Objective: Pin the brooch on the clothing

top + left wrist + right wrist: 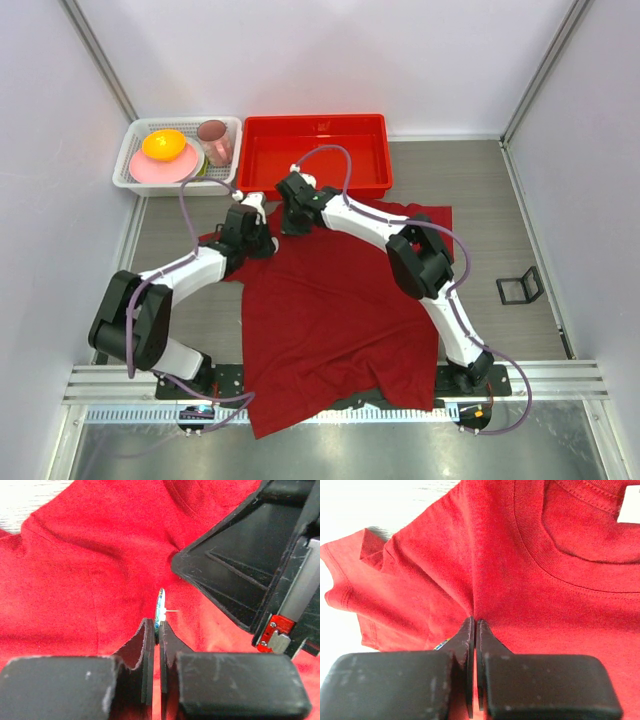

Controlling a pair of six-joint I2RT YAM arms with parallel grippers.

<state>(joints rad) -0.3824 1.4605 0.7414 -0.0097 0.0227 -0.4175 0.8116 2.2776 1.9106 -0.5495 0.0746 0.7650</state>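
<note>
- My left gripper (157,626) pinches the brooch (160,605) by its lower edge, at the centre of the left wrist view. The disc stands edge-on, so its pin (173,611) points right, clear of my pads.
- My right gripper (474,625) has its fingers pressed together on a ridge of the dark red T-shirt (530,600), low centre in the right wrist view, below the collar (545,555). Creases run into the tips.
- I judge the fold is lifted to offer the pin a raised edge of cloth instead of fabric lying flat.
- From above, both grippers meet at the shirt's upper left, just below the red tray (315,150).
- The next move calls for a sideways push of the pin into the fold. The brooch could twist in so thin a grip.
</note>
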